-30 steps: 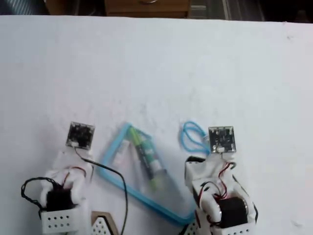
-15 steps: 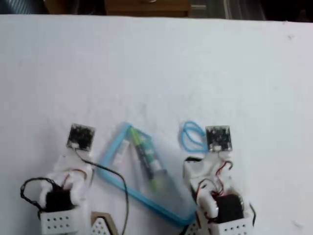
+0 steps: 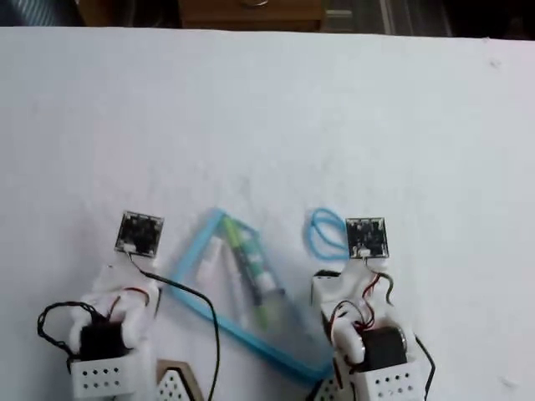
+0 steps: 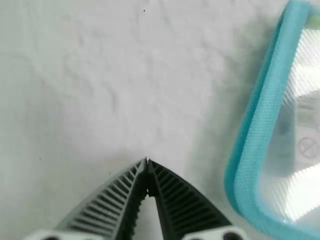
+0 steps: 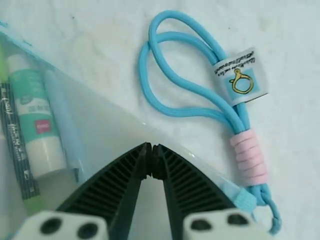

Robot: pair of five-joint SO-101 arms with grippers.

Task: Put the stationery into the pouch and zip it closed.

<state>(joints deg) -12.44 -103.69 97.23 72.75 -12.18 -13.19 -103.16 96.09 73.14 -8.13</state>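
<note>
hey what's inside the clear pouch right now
Through the clear pouch, a glue stick, a green pen, a pale blue stick and a white item with printed marks show.

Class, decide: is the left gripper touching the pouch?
Apart. The left wrist view shows bare table between the left gripper and the blue edge of the pouch.

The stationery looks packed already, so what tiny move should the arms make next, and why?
Probably the right gripper, now shut and empty, should stay still and not take the blue cord with pink beads beside it. The white glue stick and green pen already lie inside the clear blue-edged pouch, and whether it is zipped I cannot tell.
</note>
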